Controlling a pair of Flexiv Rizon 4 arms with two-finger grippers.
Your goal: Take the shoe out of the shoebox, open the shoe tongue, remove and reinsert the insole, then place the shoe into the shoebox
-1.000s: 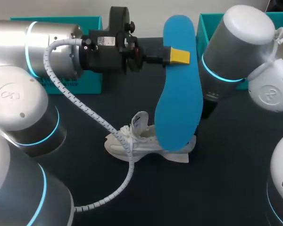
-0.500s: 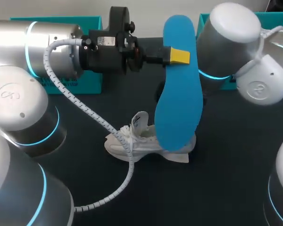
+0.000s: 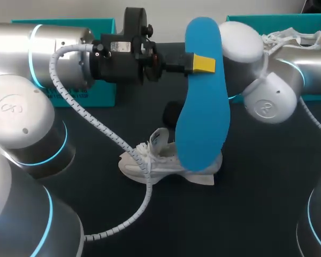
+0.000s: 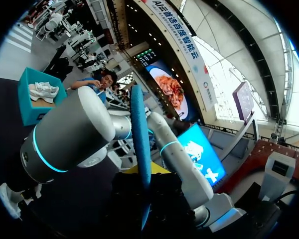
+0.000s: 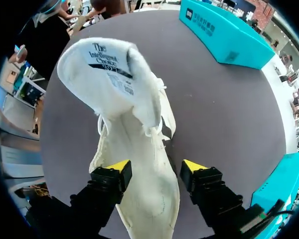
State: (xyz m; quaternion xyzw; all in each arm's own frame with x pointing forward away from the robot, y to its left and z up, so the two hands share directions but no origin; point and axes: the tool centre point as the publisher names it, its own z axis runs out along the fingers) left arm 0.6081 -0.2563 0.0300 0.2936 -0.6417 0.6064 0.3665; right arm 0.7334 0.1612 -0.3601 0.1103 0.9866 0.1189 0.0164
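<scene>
The white shoe (image 3: 155, 160) lies on the dark table in the head view, its tongue (image 5: 109, 69) pulled up. My left gripper (image 3: 203, 63) is shut on the blue insole (image 3: 203, 118), which hangs upright above the shoe's heel. Seen edge-on from the left wrist, the insole (image 4: 139, 134) sits in that gripper (image 4: 142, 172). My right gripper (image 5: 156, 169) straddles the shoe (image 5: 139, 149) from behind; one fingertip (image 5: 120, 166) touches its side, the other stands a little off, so it is open. In the head view the insole hides that gripper.
A teal shoebox (image 3: 104, 91) stands at the back left. Another teal box (image 3: 310, 17) at the back right holds a second white shoe (image 3: 289, 37). My right arm's elbow (image 3: 267, 104) hangs over the table's right half.
My right arm has swung left and lower behind the insole, uncovering the back right box and its shoe. The left arm, insole and table shoe have not moved.
</scene>
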